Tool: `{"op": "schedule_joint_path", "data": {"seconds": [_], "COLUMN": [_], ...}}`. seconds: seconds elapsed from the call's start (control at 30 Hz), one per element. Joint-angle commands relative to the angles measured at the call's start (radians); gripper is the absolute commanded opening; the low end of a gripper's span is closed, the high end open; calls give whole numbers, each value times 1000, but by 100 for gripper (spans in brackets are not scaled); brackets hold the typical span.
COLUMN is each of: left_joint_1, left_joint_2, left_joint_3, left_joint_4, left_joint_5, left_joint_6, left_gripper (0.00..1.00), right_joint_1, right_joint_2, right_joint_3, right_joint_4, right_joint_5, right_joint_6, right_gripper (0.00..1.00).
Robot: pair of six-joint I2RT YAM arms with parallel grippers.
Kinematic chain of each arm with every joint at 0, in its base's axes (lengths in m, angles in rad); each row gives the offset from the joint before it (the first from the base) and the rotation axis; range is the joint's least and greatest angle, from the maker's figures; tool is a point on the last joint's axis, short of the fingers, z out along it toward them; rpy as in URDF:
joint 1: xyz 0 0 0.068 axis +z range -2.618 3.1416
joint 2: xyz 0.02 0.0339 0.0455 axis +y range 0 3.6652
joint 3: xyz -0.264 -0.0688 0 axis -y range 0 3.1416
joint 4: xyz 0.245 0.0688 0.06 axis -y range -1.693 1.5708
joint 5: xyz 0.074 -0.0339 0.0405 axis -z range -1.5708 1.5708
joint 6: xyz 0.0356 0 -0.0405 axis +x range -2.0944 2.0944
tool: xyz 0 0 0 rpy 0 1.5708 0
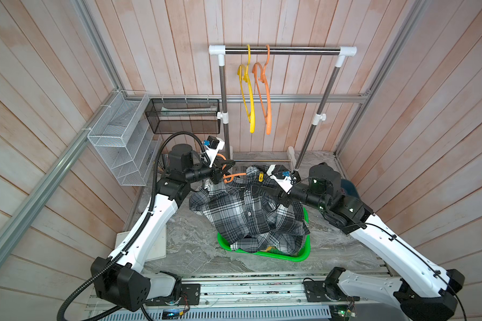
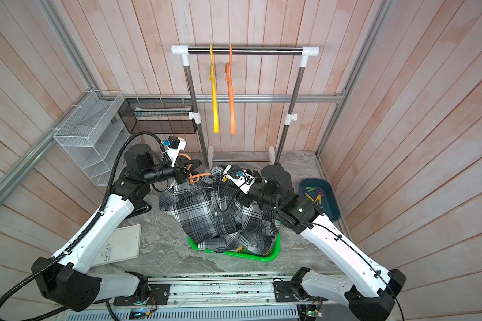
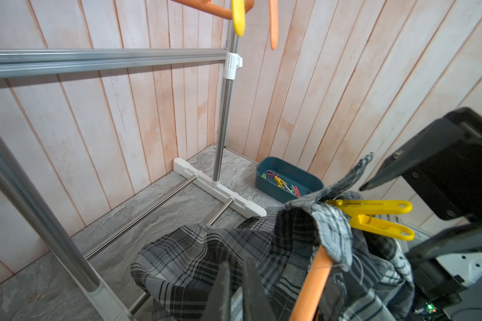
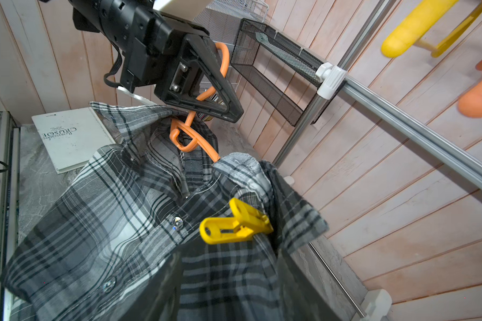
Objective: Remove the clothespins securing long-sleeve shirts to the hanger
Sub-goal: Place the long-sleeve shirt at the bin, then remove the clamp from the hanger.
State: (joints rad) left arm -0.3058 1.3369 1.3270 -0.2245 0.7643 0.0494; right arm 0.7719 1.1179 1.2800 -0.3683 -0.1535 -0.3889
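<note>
Mid-job at the drying rack: my left pincer (image 4: 210, 96) is clamped tight on the plastic hook of the orange hanger (image 4: 191, 139), holding it up at 10 o'clock of the laundry heap in both top views. My right pincer (image 3: 387, 219) comes in from 3 o'clock with its jaws about half apart and nothing in them. They bracket the handles of the yellow clothespin (image 4: 234, 225); I cannot tell whether they touch it.

That pin bites the shoulder of the grey plaid shirt (image 4: 117, 200) onto the hanger arm, at 12 o'clock of the heap. It is the only 1 I can see on this garment. The hanger's other shoulder is buried in cloth, so a 2nd may be hiding.

By my reckoning much is done. Loose clothespins (image 3: 280, 182) in several colours lie in the blue tub (image 3: 270, 191) at 3 o'clock. On the rack (image 1: 281, 50) at 12 o'clock, a yellow hanger (image 1: 248, 94) and a second orange hanger (image 1: 265, 94) hang bare.

The pin is hard, glossy plastic, 2 flat legs with eyelet ends. The shirt is soft woven cotton, limp, spilling in folds into the green basket (image 1: 290, 257). The hanger is smooth, thin and rounded.
</note>
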Motion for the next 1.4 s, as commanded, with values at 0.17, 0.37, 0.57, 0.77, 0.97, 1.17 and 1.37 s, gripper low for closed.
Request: {"op": "schedule_joint_path", "data": {"seconds": [0.17, 0.37, 0.57, 0.77, 0.97, 1.17, 1.37], "left_joint_1": [12, 12, 13, 13, 15, 16, 14], "left_joint_2": [36, 42, 44, 48, 51, 50, 39], "left_joint_3": [46, 47, 45, 47, 46, 37, 0], "left_joint_4": [-59, -58, -60, -63, -65, -64, -37], "left_joint_5": [102, 105, 112, 112, 99, 73, 36], "left_joint_6": [55, 53, 55, 58, 61, 64, 67], "left_gripper": [0, 0, 0, 0, 0, 0, 0], "right_joint_1": [8, 7, 9, 9, 10, 10, 7], "right_joint_2": [20, 44, 69, 82, 90, 100, -13], "right_joint_3": [38, 56, 63, 67, 92, 172, 210], "right_joint_4": [-3, -7, -6, -4, -30, -53, -2], "right_joint_5": [2, -21, -32, -32, -35, -15, 48], "right_joint_6": [-62, -72, -77, -87, -86, -20, 81], "right_gripper": [53, 51, 49, 27, 2, 0, 0]}}
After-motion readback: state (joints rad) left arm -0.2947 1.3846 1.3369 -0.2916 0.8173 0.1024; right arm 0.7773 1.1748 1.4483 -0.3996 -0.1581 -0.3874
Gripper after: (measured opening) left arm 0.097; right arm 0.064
